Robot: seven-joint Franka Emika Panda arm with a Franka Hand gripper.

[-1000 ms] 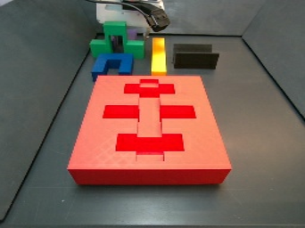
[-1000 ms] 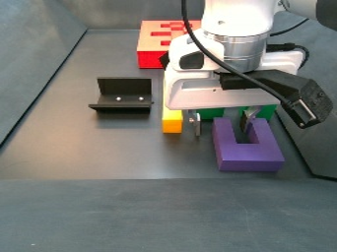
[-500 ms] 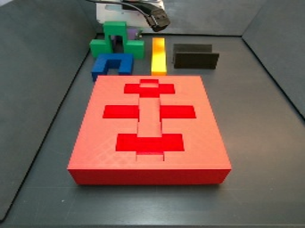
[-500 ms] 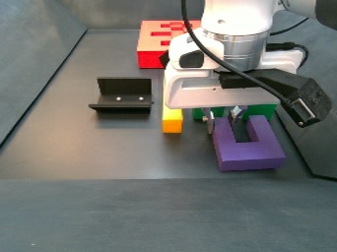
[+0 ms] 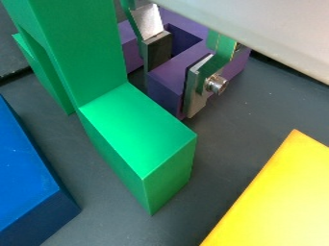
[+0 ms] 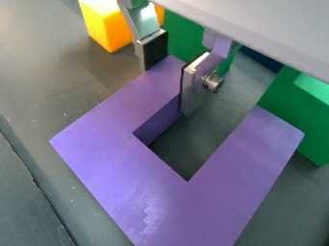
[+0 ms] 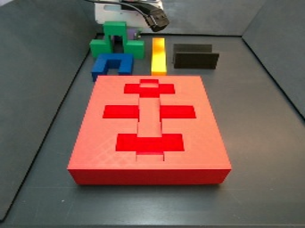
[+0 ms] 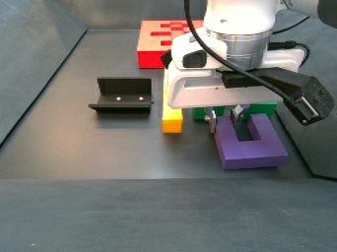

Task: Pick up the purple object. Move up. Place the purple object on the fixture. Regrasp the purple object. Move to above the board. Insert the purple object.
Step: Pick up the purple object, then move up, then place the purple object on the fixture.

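The purple object (image 8: 250, 146) is a dark U-shaped block lying flat on the floor beside the green block (image 8: 267, 112). My gripper (image 8: 227, 121) reaches straight down over it. In both wrist views the two silver fingers clamp one prong of the purple object (image 6: 135, 178) from either side: one pad (image 6: 150, 48) on its outer face, the other finger (image 6: 193, 86) inside the U. The gripper (image 5: 180, 69) is shut on that prong (image 5: 170, 82). The black fixture (image 8: 121, 95) stands well to one side, and the red board (image 7: 149, 125) lies beyond the blocks. In a side view the green block (image 7: 117, 37) hides the purple object.
A yellow block (image 8: 172, 121) sits close beside the gripper, also yellow block (image 5: 283, 197) in a wrist view. A blue U-shaped block (image 7: 113, 64) lies between the green block and the board. Grey walls (image 7: 36, 53) enclose the floor.
The fingers have closed on the purple prong, and the purple object has shifted slightly away from the near edge in the side view. Everything else stays put.
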